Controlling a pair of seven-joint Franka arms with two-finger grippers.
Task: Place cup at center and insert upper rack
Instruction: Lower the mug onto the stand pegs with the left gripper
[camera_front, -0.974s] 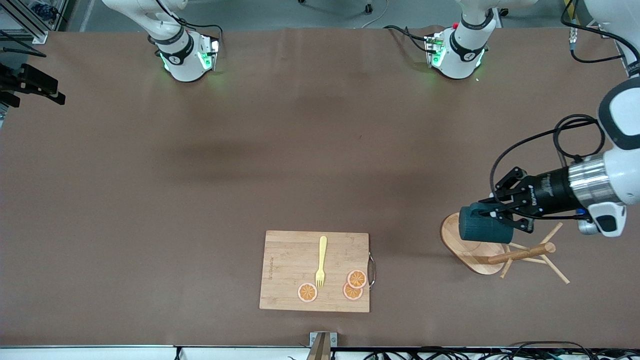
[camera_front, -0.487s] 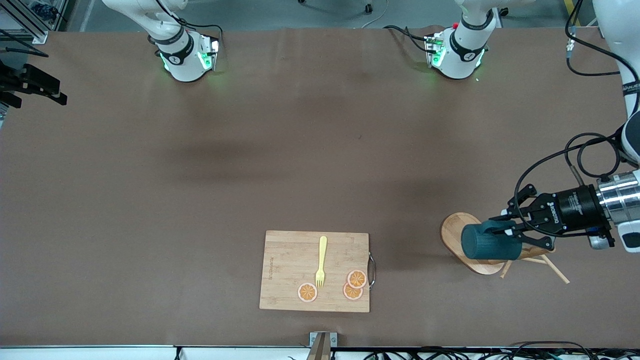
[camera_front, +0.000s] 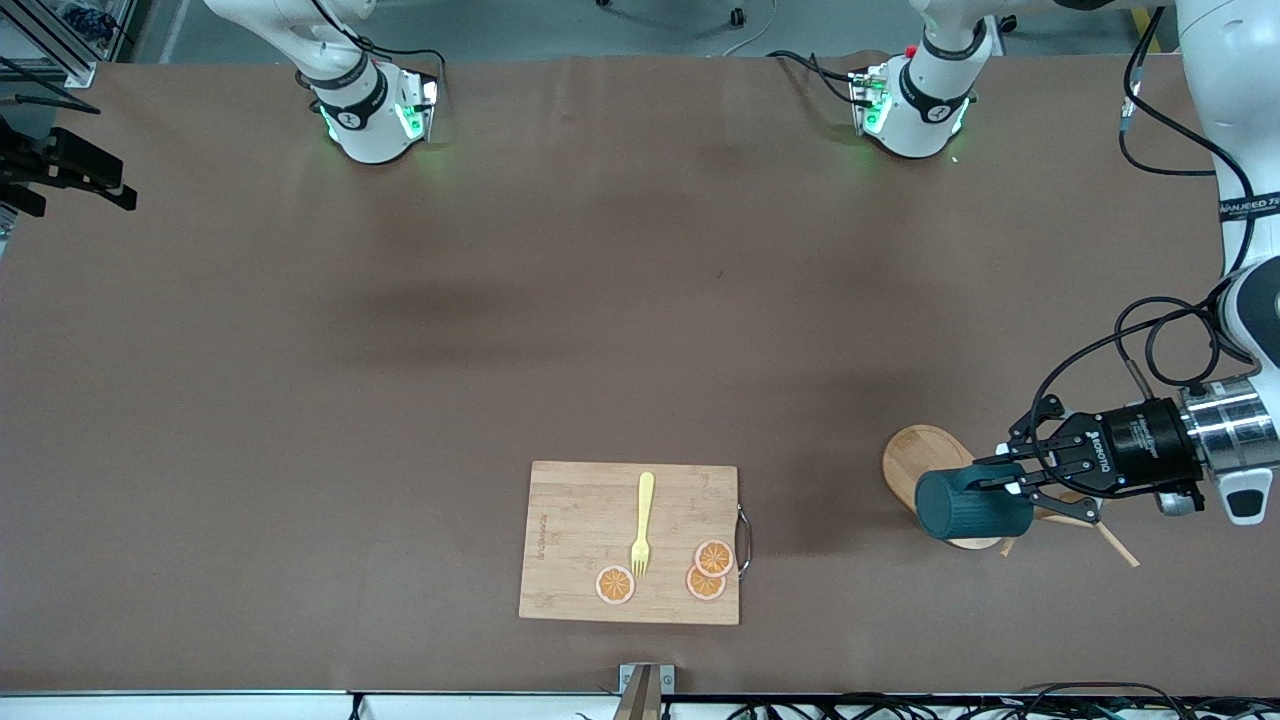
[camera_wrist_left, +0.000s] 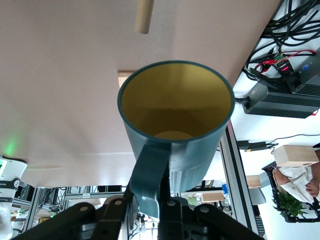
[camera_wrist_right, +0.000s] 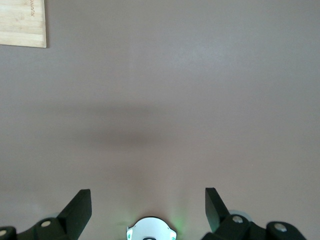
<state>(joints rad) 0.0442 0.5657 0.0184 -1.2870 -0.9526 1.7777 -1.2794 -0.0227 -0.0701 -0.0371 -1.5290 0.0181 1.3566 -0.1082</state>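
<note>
Now, by label:
Left gripper (camera_front: 1005, 487): lower right of the front view, over the upper rack; fingers clamped on the cup's handle (camera_wrist_left: 149, 175).
Cup (camera_front: 973, 505): held on its side in the air, long axis level, mouth toward the gripper, closed bottom pointing toward frame centre.
Cup contents: nothing; bare mustard inside.
Upper rack (camera_front: 925, 458): upright beneath the cup, oval base flat on the table, post hidden, pegs (camera_front: 1110, 540) poking out under the wrist.
Key relation: table centre lies well toward the frame's middle from the cup, so the left arm is the nearer one.
Right gripper (camera_wrist_right: 148, 207): partly cut off at the far left edge of the front view, jaws spread wide over bare table; waiting.
Cutting board (camera_front: 575, 520): lower centre; holds a yellow fork (camera_front: 642, 522) and three orange slices (camera_front: 614, 584).
</note>
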